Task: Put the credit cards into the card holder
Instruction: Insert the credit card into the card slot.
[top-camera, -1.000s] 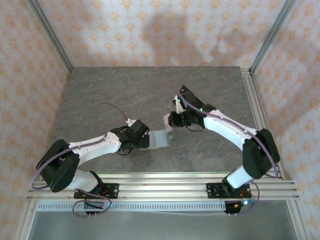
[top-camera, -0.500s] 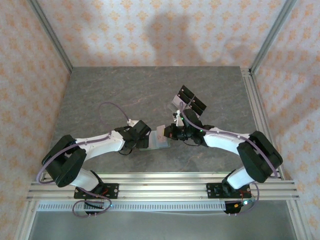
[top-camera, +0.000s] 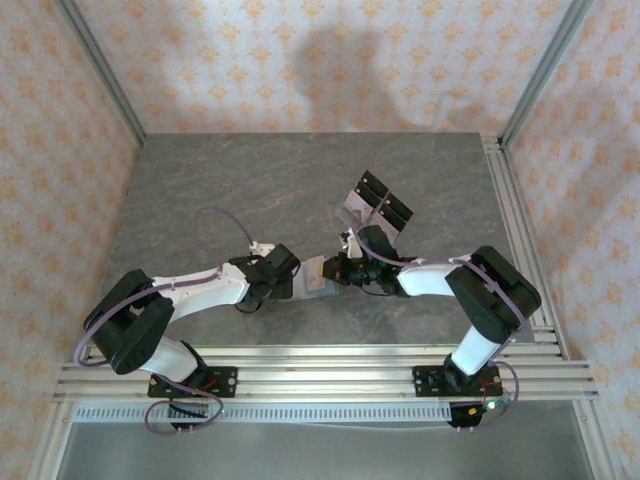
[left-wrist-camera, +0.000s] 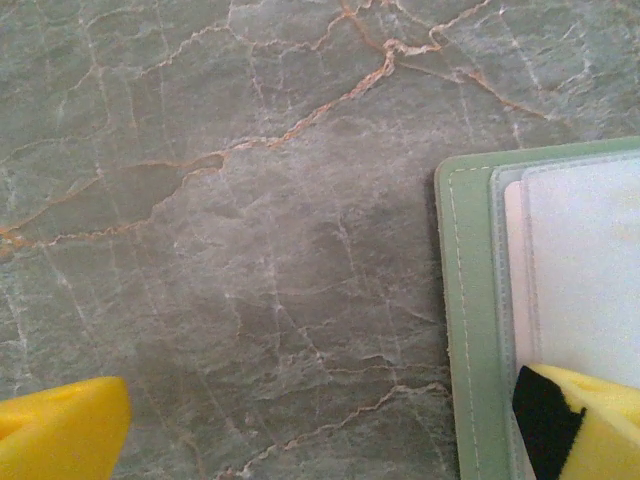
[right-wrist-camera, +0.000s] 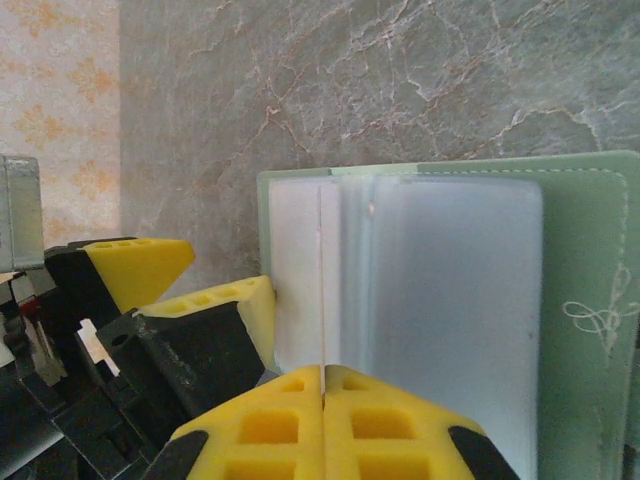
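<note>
Open card holder (top-camera: 316, 281) lies on the desk (left-wrist-camera: 200, 200) near centre, between the two arms. Its lighter pockets face up, with green cover showing round them. A clear stand with black panels (top-camera: 378, 200) sits beyond it, slightly to the right.

On the left hand (left-wrist-camera: 320, 428) the jaws are spread wide, gripping nothing. One yellow fingertip (left-wrist-camera: 585, 425) rests on the holder's inner edge; the other is over bare desk beside it. Reads as a hold-down.

The right hand (right-wrist-camera: 322, 405) is closed, pinching one credit card (right-wrist-camera: 322, 280) by its near end. Right wrist view catches the card edge-on, a thin pale line standing over the pockets. Cannot tell whether its leading edge is inside a slot yet.

Step in hand, as I judge it: feeding this card into a pocket.

To do it well:
- Drop the card's tilt until it runs nearly flat with the pocket mouth.
- Slide along the slot, not down into the layers.
- Press firmly with the left fingertip so the holder does not skate.
- Let go only once the card is seated deep.
</note>
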